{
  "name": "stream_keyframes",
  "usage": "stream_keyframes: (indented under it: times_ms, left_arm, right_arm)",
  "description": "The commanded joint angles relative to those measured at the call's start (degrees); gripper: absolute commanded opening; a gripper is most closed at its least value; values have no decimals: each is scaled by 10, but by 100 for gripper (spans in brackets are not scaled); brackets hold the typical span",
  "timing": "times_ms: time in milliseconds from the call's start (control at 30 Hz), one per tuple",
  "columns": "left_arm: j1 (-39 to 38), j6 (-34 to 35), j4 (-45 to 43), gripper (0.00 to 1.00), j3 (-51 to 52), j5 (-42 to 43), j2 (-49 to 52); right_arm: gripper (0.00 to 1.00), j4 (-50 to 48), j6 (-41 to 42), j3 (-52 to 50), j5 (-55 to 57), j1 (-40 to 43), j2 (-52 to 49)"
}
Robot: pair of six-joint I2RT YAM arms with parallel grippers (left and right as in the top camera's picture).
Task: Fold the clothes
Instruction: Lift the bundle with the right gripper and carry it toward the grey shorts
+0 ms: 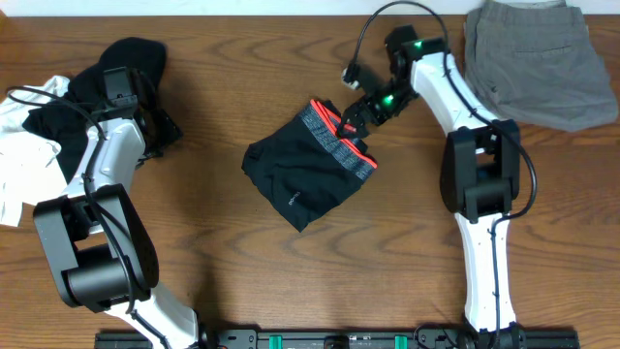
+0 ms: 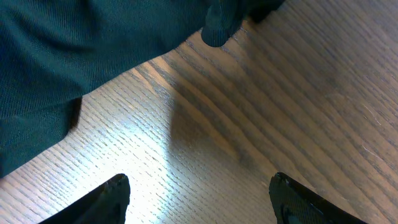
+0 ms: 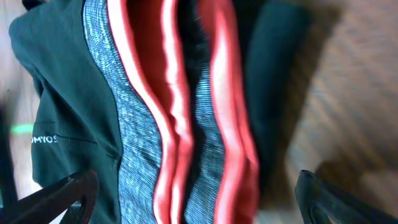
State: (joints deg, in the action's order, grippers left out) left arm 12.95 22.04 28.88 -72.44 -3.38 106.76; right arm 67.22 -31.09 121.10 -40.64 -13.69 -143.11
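Soft and limp, the black trousers (image 1: 295, 179) lie bundled in the middle of the counter (image 1: 407, 242); the right end effector (image 1: 349, 120), wide open and empty, hovers over their thicker waistband (image 3: 134, 124), probably the firmest hold.

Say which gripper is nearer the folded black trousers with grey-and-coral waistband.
Right. The right gripper hangs over the black trousers' waistband; the left gripper is far off, beside a black garment.

Bundled black trousers (image 1: 295, 179), coral-grey waistband (image 1: 341, 147) upper-right

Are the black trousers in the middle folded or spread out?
Folded: the black trousers lie as one compact bundle, with the waistband along one edge.
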Motion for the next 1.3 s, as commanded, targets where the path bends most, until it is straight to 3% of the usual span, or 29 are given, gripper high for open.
stream_keyframes:
  times_ms: [0,333,467,533,600,700,733,900,1167,1267]
  left_arm:
    - [-2,-10,0,73,6,0,3]
    - [-2,-10,0,73,6,0,3]
    - [-2,-9,0,73,6,0,3]
    - [-2,-9,0,73,6,0,3]
    - [-2,-9,2,73,6,0,3]
    - [-2,-9,6,73,6,0,3]
    - [-2,-9,7,73,6,0,3]
    - [-2,-9,7,73,6,0,3]
    - [-2,-9,6,73,6,0,3]
    - [-2,-9,6,73,6,0,3]
  right_arm:
    - [99,-6,-11,-20,-32,-9,-9]
    - [98,-40,-11,-79,-29,-55,-9]
    - [84,-91,6,-106,-15,-76,-9]
    - [73,-124,34,-118,6,-84,-9]
    - [56,-153,56,-129,25,-89,-9]
    - [19,-179,74,-132,31,-90,-9]
    - [1,-187,81,-132,31,-90,-9]
    - [1,-172,99,-104,29,-79,-9]
    - [1,-3,75,51,30,-58,18]
    - [1,45,102,118,42,-49,31]
